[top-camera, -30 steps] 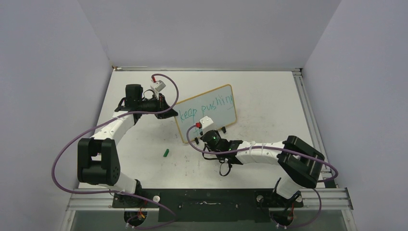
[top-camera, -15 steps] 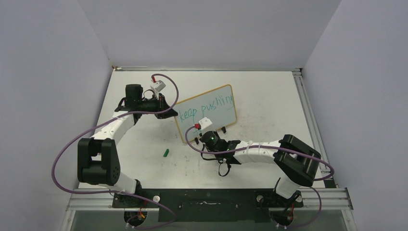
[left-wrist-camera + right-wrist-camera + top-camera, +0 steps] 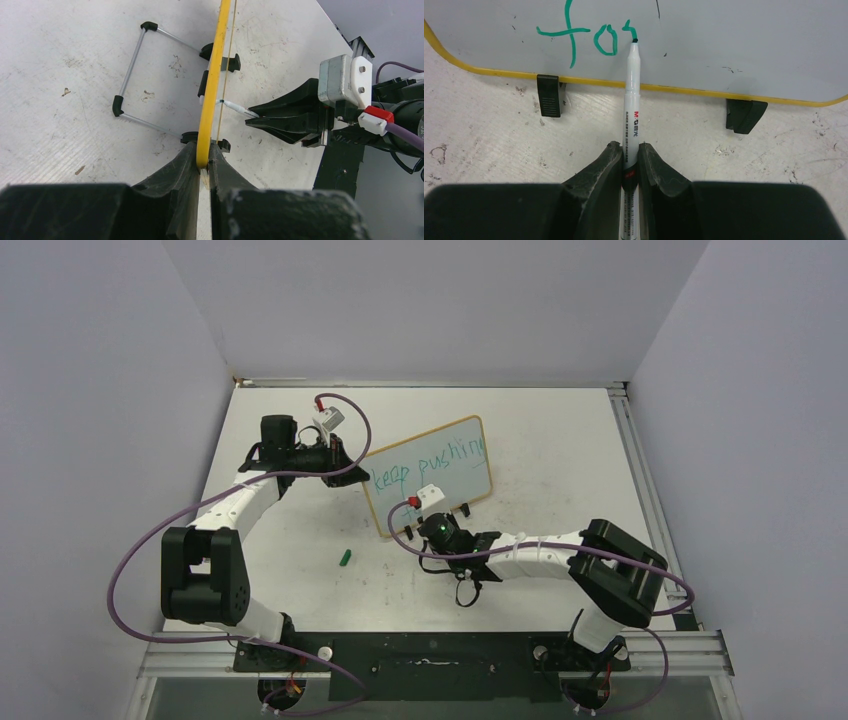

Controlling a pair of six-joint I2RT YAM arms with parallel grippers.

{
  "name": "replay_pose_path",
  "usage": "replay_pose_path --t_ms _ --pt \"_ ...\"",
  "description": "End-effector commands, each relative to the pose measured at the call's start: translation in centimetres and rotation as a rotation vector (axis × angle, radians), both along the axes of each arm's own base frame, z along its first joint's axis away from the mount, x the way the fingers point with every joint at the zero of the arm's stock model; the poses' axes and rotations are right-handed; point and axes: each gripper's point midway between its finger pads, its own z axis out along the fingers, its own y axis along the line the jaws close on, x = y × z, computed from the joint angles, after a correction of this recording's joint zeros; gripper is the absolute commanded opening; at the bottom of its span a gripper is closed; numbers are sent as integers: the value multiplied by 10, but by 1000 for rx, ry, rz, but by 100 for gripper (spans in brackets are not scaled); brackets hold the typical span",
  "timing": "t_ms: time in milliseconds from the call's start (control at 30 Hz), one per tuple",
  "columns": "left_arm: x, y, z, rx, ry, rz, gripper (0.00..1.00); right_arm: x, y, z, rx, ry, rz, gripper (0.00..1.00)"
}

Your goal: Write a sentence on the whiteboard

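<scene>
Right gripper [image 3: 629, 148] reaches low, marker [image 3: 631, 100] tip touching whiteboard [image 3: 734, 40].

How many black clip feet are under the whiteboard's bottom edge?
2: one clip foot left of the marker, under "fo"; the other clip foot right of it, both on the whiteboard's bottom edge. None appears hidden.

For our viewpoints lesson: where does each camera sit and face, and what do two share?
Top external: high behind the bases, looking down; left arm, right arm, whiteboard.
Left wrist: along the whiteboard's edge; left gripper clamps it.
Right wrist: facing the whiteboard's front; right gripper holds the marker at the sentence.
Shared: left wrist also shows right gripper, marker.
</scene>
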Motion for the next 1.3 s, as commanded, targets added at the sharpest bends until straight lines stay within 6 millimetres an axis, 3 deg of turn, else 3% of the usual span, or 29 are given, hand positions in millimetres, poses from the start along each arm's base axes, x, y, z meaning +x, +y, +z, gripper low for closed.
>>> replay_pose_path --t_ms 0,433,900,1267 --pt "8 -1 28 3 -104 -6 0 -3 -3 -8 2 15 -20 5" --pt "8 -1 28 3 -104 -5 0 -12 1 -13 -2 35 -4 5" --pt "8 0 28 4 -106 -4 0 5 9 12 39 -36 -31 5" --pt "9 0 28 4 -104 -3 0 15 3 21 51 -58 -55 5"
